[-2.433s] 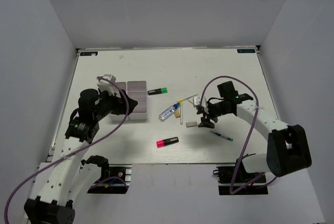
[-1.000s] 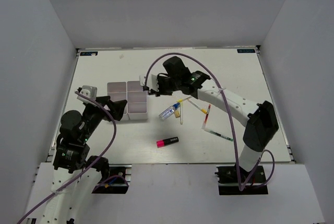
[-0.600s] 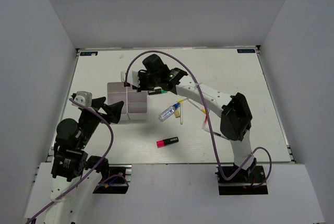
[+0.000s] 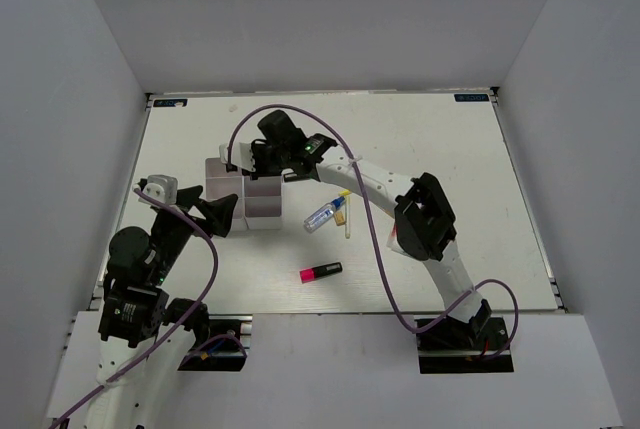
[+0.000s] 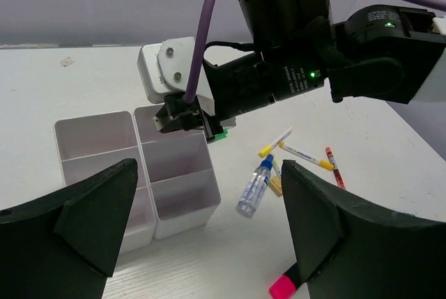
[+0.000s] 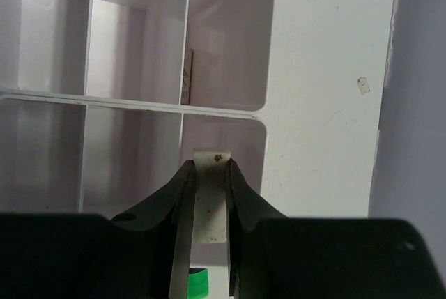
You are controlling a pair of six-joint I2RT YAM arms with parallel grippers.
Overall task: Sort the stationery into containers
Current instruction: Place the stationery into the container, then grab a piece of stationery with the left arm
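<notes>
The right gripper [image 6: 209, 172] pinches a pale eraser [image 6: 210, 205] just above an edge compartment of the white tray [image 6: 139, 97]. The left gripper [image 5: 209, 236] hangs spread wide beside it. Released off-centre, I reckon the eraser could clip the rim and bounce onto the table [image 4: 420, 139].

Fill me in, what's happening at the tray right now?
The right arm's fingers are shut on a small pale rectangular eraser, holding it over a compartment of the white divided plastic tray. The left arm's fingers stand open near the tray, holding nothing. A pink-capped black highlighter and a clear blue-capped tube lie on the table unsorted.
</notes>
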